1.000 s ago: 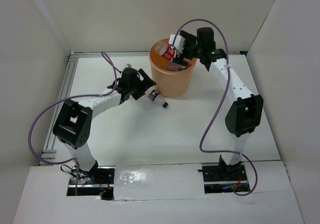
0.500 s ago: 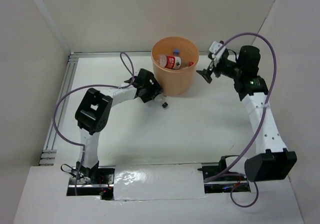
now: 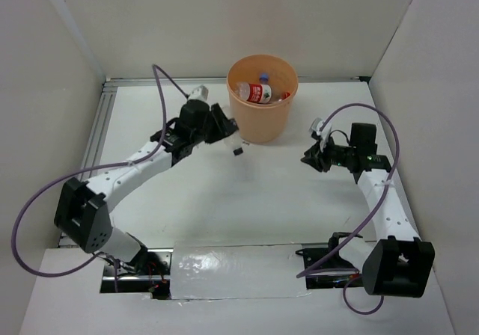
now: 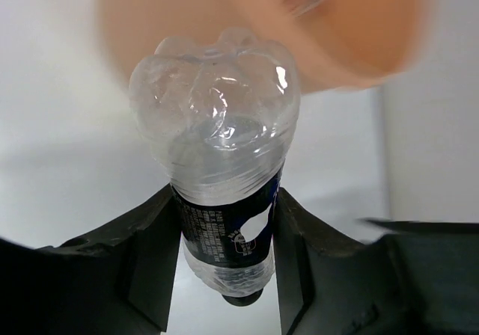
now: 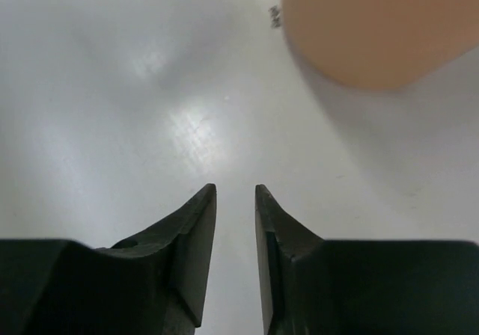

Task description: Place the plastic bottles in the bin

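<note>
White walls stand around a white table in the view from the top. An orange bin sits in the upper middle of the frame, near the back wall. Inside it lies a bottle with a red label, and a small blue cap shows just behind it. The left tool is just left of the bin, close to its side, and it is pinching a clear bottle with a dark label. That bottle is outside the bin, with its dark cap pointing down and to the right. The cap is well clear of the table. The right tool is right of the middle, lower than the bin and apart from it. In the left wrist view, the clear bottle fills the middle, with its bumpy bottom turned to the camera. Two dark fingers squeeze its dark label from both sides. The bin is a blurry orange shape at the top, behind the bottle. In the right wrist view, the right tool is at the bottom middle. Its two fingers have only a thin gap between them and hold nothing. White table lies under them, and the blurry orange bin is in the upper right corner.
</note>
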`<action>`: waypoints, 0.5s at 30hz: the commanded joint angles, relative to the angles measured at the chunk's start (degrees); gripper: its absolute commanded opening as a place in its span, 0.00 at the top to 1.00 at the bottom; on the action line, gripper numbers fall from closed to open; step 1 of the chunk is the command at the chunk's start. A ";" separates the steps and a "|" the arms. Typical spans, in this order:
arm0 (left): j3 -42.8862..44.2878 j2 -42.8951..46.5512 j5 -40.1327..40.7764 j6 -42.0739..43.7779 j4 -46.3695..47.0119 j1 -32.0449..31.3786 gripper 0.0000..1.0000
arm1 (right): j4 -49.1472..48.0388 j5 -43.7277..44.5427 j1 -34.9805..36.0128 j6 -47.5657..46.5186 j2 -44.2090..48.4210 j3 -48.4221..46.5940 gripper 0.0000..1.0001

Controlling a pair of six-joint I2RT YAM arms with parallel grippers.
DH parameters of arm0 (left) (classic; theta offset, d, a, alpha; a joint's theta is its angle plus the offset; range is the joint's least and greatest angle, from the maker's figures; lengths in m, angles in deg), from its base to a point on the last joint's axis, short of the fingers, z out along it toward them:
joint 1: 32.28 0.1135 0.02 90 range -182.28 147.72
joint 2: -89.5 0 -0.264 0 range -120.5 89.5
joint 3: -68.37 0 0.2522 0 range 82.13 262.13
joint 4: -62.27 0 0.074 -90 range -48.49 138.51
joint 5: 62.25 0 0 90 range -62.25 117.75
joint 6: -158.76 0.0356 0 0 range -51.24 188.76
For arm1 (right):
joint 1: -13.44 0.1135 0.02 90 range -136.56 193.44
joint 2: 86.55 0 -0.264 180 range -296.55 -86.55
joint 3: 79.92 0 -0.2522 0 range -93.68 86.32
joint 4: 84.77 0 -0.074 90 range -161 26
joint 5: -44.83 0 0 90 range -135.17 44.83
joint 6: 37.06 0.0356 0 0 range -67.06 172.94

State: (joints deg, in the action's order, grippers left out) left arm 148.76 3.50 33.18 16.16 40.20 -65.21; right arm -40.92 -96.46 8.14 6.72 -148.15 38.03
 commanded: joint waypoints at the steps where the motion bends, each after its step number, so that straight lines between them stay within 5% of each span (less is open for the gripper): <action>1: 9.28 0.50 -3.30 7.95 11.91 -0.73 0.91 | 1.74 -0.39 0.20 -3.61 0.70 4.42 0.62; 10: 47.42 -25.57 2.30 11.55 9.03 -1.26 0.75 | -0.20 4.44 0.91 -3.10 0.69 7.25 0.57; 12: 57.66 -31.13 4.76 12.61 3.25 -1.26 0.55 | -0.82 4.44 0.91 -1.87 0.70 6.64 0.43; 15: 62.56 -38.10 3.28 13.58 0.93 -1.26 0.43 | -1.43 4.44 1.43 -0.55 1.22 6.11 0.30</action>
State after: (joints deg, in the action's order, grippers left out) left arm 207.44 -30.18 35.30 27.05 46.56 -66.19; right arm -40.77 -92.22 8.97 4.80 -148.48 45.57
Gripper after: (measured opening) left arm 0.569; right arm 0.685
